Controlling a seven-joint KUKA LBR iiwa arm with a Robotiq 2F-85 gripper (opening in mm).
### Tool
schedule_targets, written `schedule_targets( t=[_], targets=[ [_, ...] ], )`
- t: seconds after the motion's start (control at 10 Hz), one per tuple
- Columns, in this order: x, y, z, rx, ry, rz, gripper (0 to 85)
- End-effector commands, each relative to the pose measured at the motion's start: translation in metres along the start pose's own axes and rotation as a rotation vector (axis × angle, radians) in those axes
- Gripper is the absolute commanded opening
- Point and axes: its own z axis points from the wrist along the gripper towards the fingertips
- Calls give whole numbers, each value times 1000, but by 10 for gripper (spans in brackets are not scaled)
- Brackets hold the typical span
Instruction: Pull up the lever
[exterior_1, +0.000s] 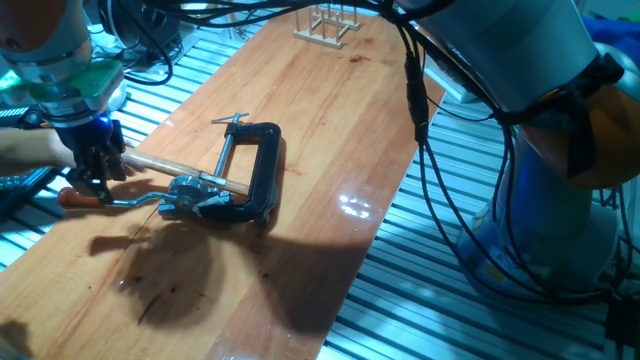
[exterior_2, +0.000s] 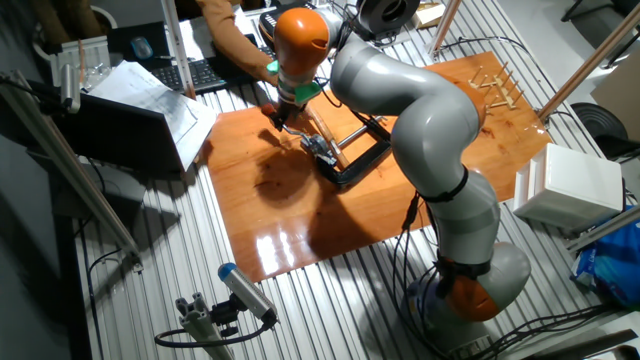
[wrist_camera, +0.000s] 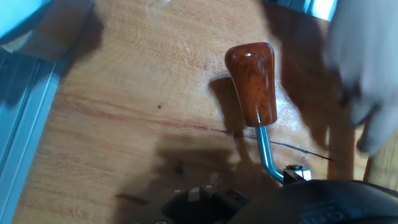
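The lever (exterior_1: 128, 203) lies low on the wooden table (exterior_1: 330, 110) at the left edge. Its thin silver arm runs from a small silver hub (exterior_1: 185, 190) out to a red-brown wooden knob (exterior_1: 75, 197). My gripper (exterior_1: 93, 183) hangs straight above the knob, its dark fingers apart and holding nothing. In the hand view the knob (wrist_camera: 252, 81) shows whole and free, with the bent silver arm (wrist_camera: 267, 152) running down from it. The other fixed view has the gripper (exterior_2: 280, 118) at the board's far corner.
A wooden rod (exterior_1: 165, 166) lies beside the hub, held by a black C-clamp (exterior_1: 262, 170). A person's hand (exterior_1: 35, 150) reaches in beside my gripper and shows blurred in the hand view (wrist_camera: 367, 74). A small wooden rack (exterior_1: 325, 25) stands at the far end.
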Motion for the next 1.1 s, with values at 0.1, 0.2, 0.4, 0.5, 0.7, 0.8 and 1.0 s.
schedule_targets(
  t=[0.1,0.2,0.4,0.5,0.7,0.8,1.0],
  targets=[
    [-4,-2,2,39,11,4,510],
    [-4,-2,2,37,25,0,340],
    [-4,-2,3,18,38,13,340],
    [-4,-1,3,18,38,13,170],
    [-4,-1,3,13,36,-1,0],
    [-4,-1,2,18,33,0,0],
    [-5,-1,3,31,41,0,0]
  ],
)
